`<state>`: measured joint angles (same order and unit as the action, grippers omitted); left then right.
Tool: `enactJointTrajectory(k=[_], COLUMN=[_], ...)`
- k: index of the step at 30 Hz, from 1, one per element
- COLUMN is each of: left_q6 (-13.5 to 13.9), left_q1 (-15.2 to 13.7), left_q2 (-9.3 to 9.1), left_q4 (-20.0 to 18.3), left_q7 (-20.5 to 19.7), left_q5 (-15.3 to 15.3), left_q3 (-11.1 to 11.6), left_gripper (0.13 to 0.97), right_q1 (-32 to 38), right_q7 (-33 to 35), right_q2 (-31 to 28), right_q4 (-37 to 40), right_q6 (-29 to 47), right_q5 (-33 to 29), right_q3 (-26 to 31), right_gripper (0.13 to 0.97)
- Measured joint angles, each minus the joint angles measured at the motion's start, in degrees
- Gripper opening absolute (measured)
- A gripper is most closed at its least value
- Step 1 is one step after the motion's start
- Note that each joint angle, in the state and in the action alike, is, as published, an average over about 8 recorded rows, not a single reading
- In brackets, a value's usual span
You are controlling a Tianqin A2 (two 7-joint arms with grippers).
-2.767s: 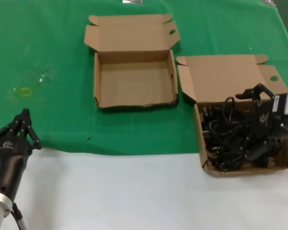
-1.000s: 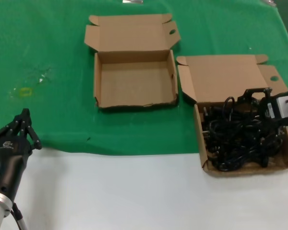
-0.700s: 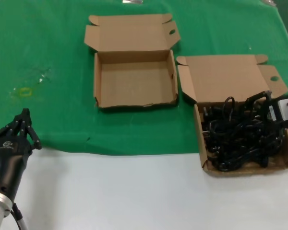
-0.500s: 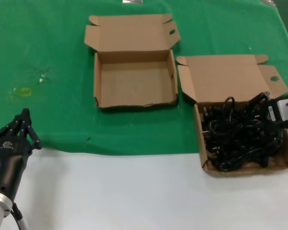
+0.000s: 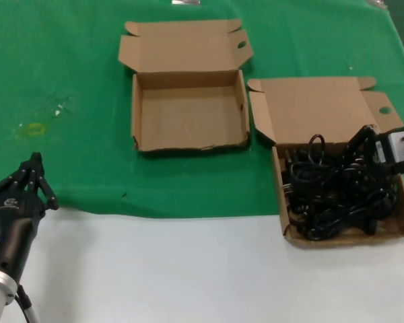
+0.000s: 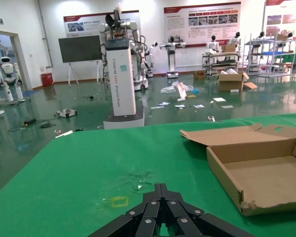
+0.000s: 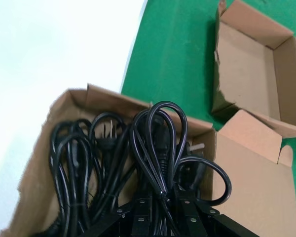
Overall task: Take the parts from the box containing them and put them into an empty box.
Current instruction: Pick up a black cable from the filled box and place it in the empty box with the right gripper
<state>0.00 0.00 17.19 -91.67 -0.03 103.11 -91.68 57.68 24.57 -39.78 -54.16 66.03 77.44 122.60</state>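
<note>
The box containing the parts (image 5: 281,202) stands at the right, its lid open and a holed flap (image 5: 384,111) spread sideways. It holds a tangle of black power cables (image 5: 326,195). My right gripper (image 5: 363,147) is down in this box, shut on a tied cable bundle (image 7: 160,143) whose loops stick up ahead of the fingers (image 7: 140,212). The empty box (image 5: 188,118) stands open at the back centre; it also shows in the right wrist view (image 7: 251,64). My left gripper (image 5: 34,161) is parked at the front left, shut and empty.
A green mat (image 5: 67,67) covers the back of the table and a white surface (image 5: 188,269) the front. A small yellow mark (image 5: 35,128) lies on the mat at the left. The left wrist view shows the empty box (image 6: 266,173) off to one side.
My right gripper went down from above the box into the cables and closed on a bundle. The cable loops have since shifted slightly up and back. The left arm has not moved.
</note>
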Motion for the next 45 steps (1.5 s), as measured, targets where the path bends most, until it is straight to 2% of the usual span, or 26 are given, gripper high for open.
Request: enactJointTrajectory(k=[11,19,30,45], left_q6=[0.00,0.00,0.00,0.00], left_q1=[0.00,0.00,0.00,0.00], left_q2=[0.00,0.00,0.00,0.00], left_q4=[0.00,0.00,0.00,0.00], left_q7=[0.00,0.01,0.01,0.01], left_q5=[0.00,0.00,0.00,0.00], left_q3=[0.00,0.00,0.00,0.00], left_gripper=[0.144,0.144,0.144,0.144], right_q1=[0.40,3.74,9.97,15.51], right_q7=[-10.59,-14.52,-14.12,-11.47], right_q2=[-3.99,-3.75,2.32,15.21], right_q4=[-9.31,-10.23,-2.88,12.84], right_q6=[5.56,7.91,7.24,0.21], right_q5=[0.96,0.58,-0.79,-1.31], right_q3=[-1.19,-1.38,-0.06,1.39], right_gripper=[0.214,0.213,0.213,0.212])
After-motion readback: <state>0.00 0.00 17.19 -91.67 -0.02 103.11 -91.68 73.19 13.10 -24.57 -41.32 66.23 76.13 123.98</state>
